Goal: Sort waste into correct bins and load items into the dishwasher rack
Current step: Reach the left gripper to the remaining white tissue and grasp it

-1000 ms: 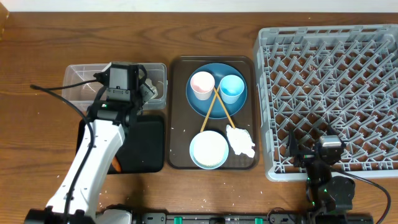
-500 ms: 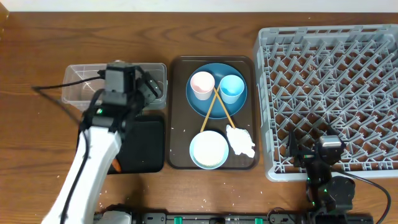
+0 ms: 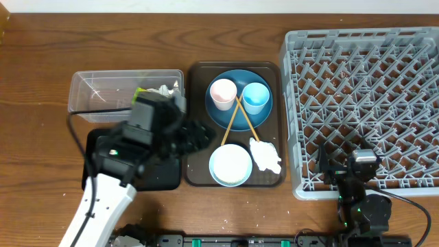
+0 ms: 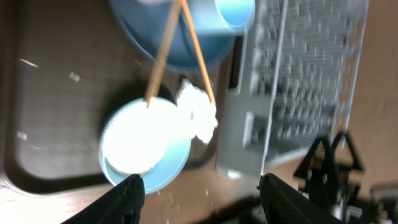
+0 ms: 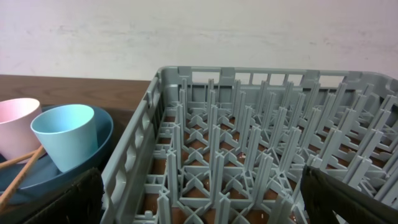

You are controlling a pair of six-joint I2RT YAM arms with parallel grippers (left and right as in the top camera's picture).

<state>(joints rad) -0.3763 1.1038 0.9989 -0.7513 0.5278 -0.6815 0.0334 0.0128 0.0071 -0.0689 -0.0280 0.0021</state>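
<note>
One pink cup (image 3: pixel 222 92), one light-blue cup (image 3: pixel 255 97), one plate (image 3: pixel 218 114), one bowl (image 3: pixel 230 165), two chopsticks (image 3: pixel 246 119), one paper wad (image 3: pixel 266 155); left gripper (image 4: pixel 202 190) and right gripper (image 5: pixel 199 208) spread wide, empty.

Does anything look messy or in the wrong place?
Yes. Crumpled white paper sits on the brown tray beside the pale-blue bowl: rubbish among dishes. The chopsticks lie crossed, slanting off the dark-blue plate.

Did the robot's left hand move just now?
Yes. The left gripper moved off the clear tub and now hangs over the left edge of the brown tray, nearer the pale-blue bowl.
</note>
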